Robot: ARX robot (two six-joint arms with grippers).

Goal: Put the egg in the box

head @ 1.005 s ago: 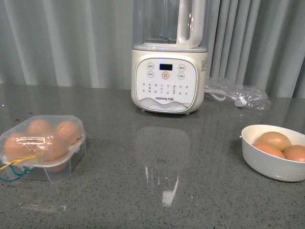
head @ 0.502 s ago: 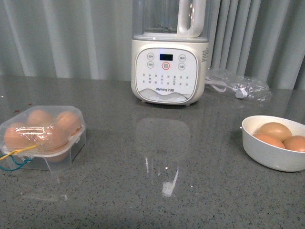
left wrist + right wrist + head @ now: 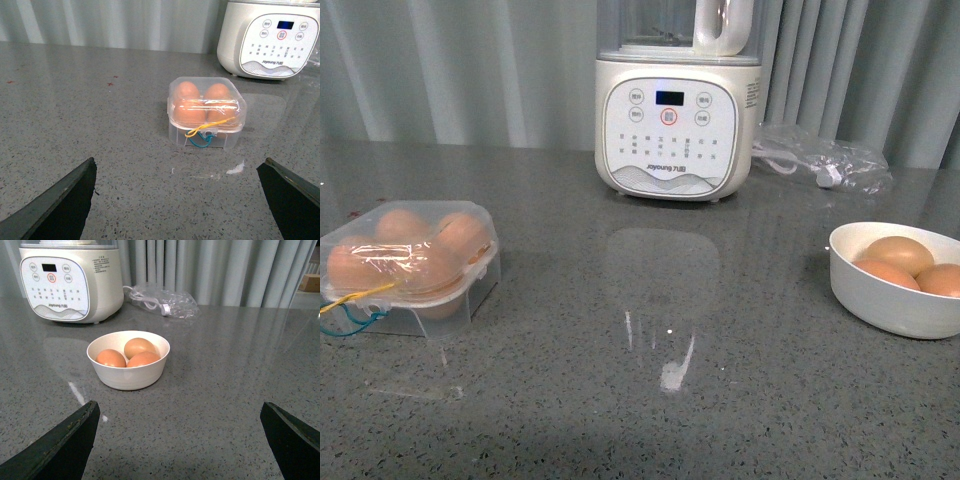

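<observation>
The box [image 3: 410,265] is a clear plastic egg case with its lid shut, at the left of the grey counter; several brown eggs show inside, and blue and yellow strings hang at its front. It also shows in the left wrist view [image 3: 207,112]. A round white bowl [image 3: 892,300] at the right holds three brown eggs, one of them [image 3: 899,253] on top. The bowl also shows in the right wrist view [image 3: 128,372]. My left gripper [image 3: 180,195] is open and empty, well short of the box. My right gripper [image 3: 180,437] is open and empty, short of the bowl. Neither arm shows in the front view.
A white soy-milk machine [image 3: 674,115] with a clear jug stands at the back middle. A crumpled clear bag with a white cord [image 3: 825,160] lies behind the bowl. Grey curtains close off the back.
The front view has shifted: everything sits slightly higher and the scene looks a little further off. The box, the bowl and the eggs have not moved on the counter.
</observation>
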